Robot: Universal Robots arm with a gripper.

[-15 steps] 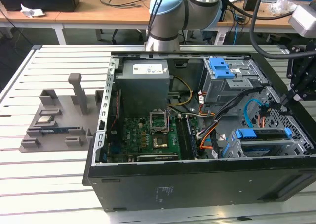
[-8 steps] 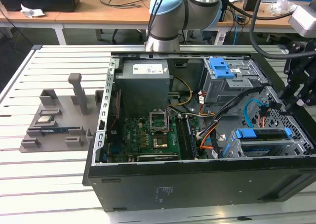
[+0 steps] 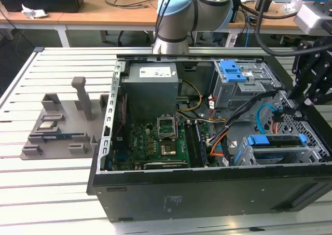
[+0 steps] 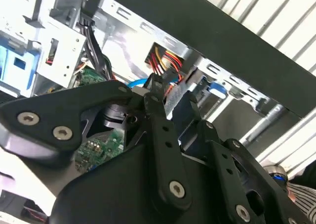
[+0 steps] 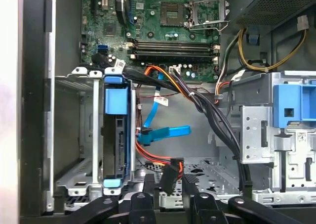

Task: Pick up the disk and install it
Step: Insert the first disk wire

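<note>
Operator: Where is the disk?

Describer: Your disk (image 5: 116, 135) sits on edge inside the lower drive bay (image 5: 79, 130) of the open computer case (image 3: 207, 193). Its blue frame shows at both ends in the first wrist view. In the exterior view the disk (image 3: 277, 142) lies in the corner of the case towards the exterior view's right, with the blue tab facing the motherboard (image 3: 155, 141).

Operator: And the gripper?

Describer: Your gripper (image 5: 169, 180) is half open above a black cable plug (image 5: 169, 174), which trails red, orange and yellow wires. In the first wrist view the plug shows between the two black fingers (image 5: 148, 184), near the disk's connector edge but apart from it. The second wrist view shows the gripper (image 4: 173, 93) part open, with the wires fanning up behind it. In the exterior view the gripper (image 3: 290, 106) hangs over the end of the case at the exterior view's right, just above the drive bay.

Operator: What else is around?

Describer: A blue flat cable (image 5: 165, 133) lies loose beside the disk. A second cage with a blue latch (image 3: 233, 71) stands farther back, next to a grey box (image 3: 150, 87). The case rests on a white slatted table (image 3: 52, 188).
</note>
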